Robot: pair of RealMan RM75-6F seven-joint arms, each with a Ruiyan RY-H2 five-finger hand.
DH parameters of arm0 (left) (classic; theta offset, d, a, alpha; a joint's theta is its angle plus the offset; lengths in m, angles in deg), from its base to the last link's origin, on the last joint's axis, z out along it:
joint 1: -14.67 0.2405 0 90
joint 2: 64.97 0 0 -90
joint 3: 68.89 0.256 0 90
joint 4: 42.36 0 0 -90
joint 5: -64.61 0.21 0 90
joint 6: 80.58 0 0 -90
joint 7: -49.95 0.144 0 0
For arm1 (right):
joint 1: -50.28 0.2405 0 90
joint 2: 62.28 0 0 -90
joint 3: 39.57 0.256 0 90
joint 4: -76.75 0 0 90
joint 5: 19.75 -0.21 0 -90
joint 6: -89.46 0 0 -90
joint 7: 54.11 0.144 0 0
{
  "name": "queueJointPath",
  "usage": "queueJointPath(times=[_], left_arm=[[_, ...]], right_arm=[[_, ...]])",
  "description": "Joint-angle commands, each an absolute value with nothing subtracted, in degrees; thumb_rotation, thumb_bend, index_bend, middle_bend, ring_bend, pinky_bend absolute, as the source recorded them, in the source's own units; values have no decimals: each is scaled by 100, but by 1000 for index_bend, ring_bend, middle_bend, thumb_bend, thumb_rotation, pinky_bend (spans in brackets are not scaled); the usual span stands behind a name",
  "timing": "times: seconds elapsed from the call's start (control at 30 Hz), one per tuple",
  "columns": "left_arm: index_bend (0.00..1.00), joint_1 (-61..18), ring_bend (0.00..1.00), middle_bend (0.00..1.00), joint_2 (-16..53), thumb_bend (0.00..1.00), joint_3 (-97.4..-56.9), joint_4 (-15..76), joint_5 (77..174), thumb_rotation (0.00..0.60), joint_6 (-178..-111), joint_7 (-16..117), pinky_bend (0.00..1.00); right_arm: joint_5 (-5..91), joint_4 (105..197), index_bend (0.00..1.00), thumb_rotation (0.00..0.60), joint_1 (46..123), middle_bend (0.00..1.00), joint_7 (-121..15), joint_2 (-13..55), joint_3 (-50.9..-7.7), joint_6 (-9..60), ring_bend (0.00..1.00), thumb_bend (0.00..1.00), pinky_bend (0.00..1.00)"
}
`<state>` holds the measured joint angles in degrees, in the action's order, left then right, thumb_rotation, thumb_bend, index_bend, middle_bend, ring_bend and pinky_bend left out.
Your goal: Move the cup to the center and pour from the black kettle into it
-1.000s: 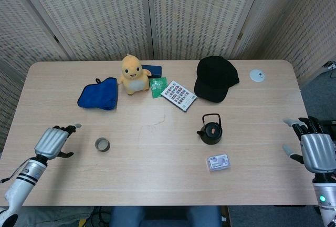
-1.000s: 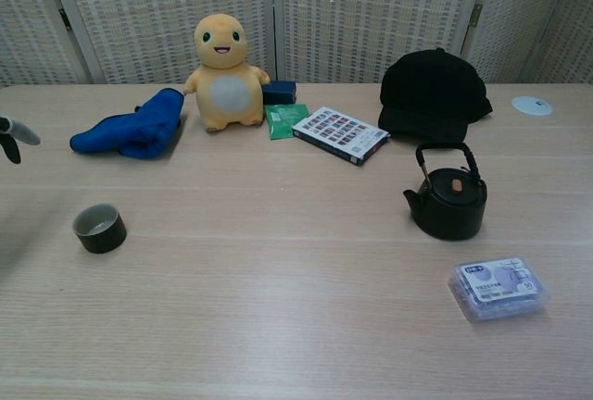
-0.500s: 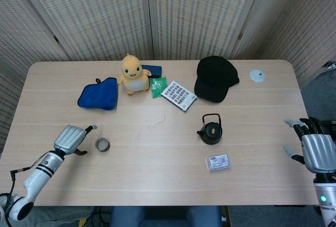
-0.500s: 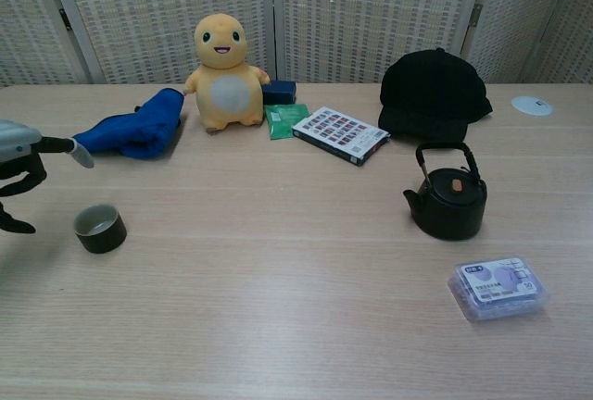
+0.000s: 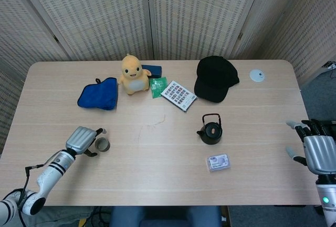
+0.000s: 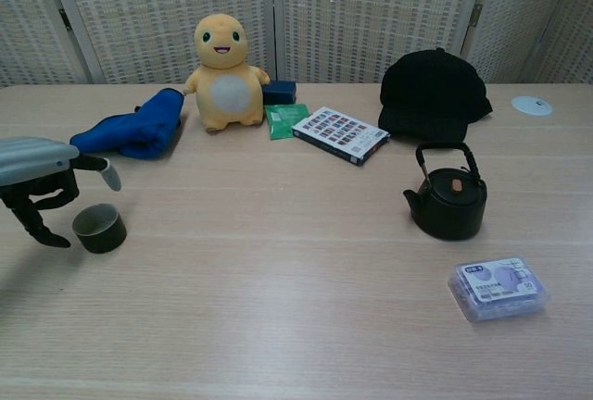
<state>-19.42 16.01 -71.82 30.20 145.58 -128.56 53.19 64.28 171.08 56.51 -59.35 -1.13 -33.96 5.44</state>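
A light wood table (image 5: 157, 164) carries a small dark cup (image 5: 102, 144), a black kettle (image 5: 210, 131), a black cap (image 5: 215, 79), a yellow plush toy (image 5: 133, 74), a blue cloth (image 5: 98, 93), a green packet (image 5: 157, 86), a patterned box (image 5: 179, 95), a clear plastic case (image 5: 218, 162) and a white disc (image 5: 256, 75).

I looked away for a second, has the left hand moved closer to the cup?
Yes. In the head view the left hand has moved rightward along the table's near side, closing the gap to the cup, which has stayed put. It now sits right beside the cup.
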Motion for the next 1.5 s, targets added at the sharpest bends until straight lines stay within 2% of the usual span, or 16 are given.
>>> queueJointPath(times=[0.03, 0.2, 0.37, 0.53, 1.07, 1.5], left_arm=[[281, -1974, 948, 841, 1657, 97, -7165, 2975, 14530, 600, -12832, 5332, 968], [291, -2038, 948, 841, 1741, 128, -7151, 2882, 14464, 600, -12766, 5354, 968], [299, -2090, 949, 841, 1775, 214, -7149, 2849, 14375, 600, -12692, 5378, 968], [312, -2125, 949, 841, 1816, 239, -7130, 2825, 14324, 600, -12660, 5399, 968], [377, -2165, 949, 841, 1911, 258, -7064, 2743, 14250, 600, -12700, 5536, 968], [411, -2341, 949, 841, 1783, 270, -7131, 3106, 14343, 600, -12738, 5558, 968]], right_arm=[[6427, 17109, 258, 600, 5632, 347, -5925, -126, -3403, 523, 198, 162, 155], [6416, 17087, 258, 600, 5611, 347, -5891, -124, -3408, 505, 198, 162, 155], [6417, 17060, 258, 600, 5599, 347, -5861, -119, -3411, 490, 198, 162, 155], [6412, 17025, 258, 600, 5579, 347, -5820, -103, -3419, 475, 198, 162, 155], [6424, 16997, 260, 600, 5477, 347, -5745, -85, -3450, 364, 198, 160, 155], [6468, 16986, 266, 600, 5443, 348, -5724, -91, -3456, 319, 198, 157, 156]])
